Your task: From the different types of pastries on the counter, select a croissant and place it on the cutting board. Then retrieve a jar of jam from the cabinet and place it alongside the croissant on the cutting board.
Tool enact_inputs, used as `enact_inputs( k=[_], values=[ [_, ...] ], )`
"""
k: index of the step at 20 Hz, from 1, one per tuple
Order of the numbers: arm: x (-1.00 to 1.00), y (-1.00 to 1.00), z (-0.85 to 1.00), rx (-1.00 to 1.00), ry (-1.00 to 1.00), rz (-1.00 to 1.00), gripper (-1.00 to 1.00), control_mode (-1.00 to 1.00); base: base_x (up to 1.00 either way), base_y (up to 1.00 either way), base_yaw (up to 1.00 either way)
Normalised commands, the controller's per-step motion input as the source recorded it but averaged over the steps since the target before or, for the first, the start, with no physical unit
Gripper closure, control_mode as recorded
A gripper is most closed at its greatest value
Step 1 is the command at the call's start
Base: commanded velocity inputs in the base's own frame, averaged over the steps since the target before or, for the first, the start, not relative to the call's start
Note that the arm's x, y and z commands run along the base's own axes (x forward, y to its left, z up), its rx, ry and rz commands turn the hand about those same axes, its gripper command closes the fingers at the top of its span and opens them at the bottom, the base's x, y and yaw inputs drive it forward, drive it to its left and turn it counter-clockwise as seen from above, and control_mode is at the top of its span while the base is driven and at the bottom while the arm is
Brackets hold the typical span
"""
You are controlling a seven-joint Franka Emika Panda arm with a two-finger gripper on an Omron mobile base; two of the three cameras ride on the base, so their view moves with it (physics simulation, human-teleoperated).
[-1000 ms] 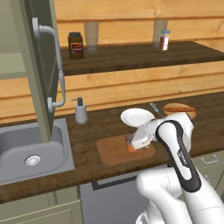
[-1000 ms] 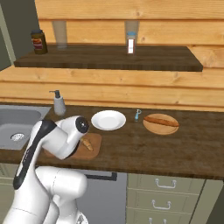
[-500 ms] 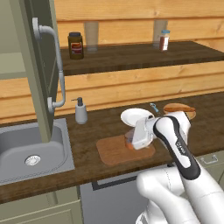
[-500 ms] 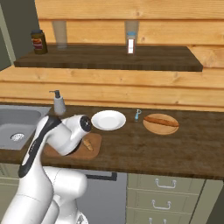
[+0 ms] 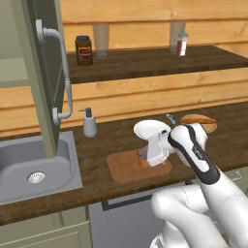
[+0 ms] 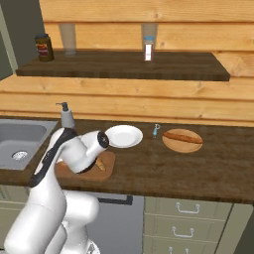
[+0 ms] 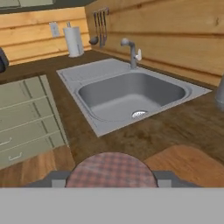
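The gripper (image 7: 111, 179) is clamped on the jam jar (image 7: 111, 168), whose round lid with a red checked pattern sits between the two dark fingertips (image 7: 55, 178). It is held low over the cutting board (image 5: 122, 168), and the hand points along the counter toward the sink (image 7: 131, 94). The croissant (image 6: 100, 164) already lies on the board, just beside the hand, so the first half of the task looks done and the step in hand is setting the jar down next to it. The next move calls for lowering the jar upright onto a bare part of the board, close to the croissant without pressing on it, then letting go. Further out stand a white plate (image 5: 147, 128), a soap dispenser (image 5: 89, 123) and, on the shelf, a dark jar (image 5: 84, 50). Its label is too small to read, and no other writing can be made out.
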Motion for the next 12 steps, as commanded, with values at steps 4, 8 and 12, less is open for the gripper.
enact_inputs(
  k=[4, 8, 12],
  values=[
    [0.26, 0.43, -0.89, 0.12, 0.0, 0.0, 1.0, -1.0, 0.0, 0.0, 0.0],
    [0.03, 0.31, -0.98, 0.08, -0.02, 0.0, 1.0, -1.0, 0.0, 0.0, 0.0],
    [0.0, 0.18, -0.93, 0.02, -0.15, 0.0, 1.0, -1.0, 0.0, 0.0, 0.0]
  ],
)
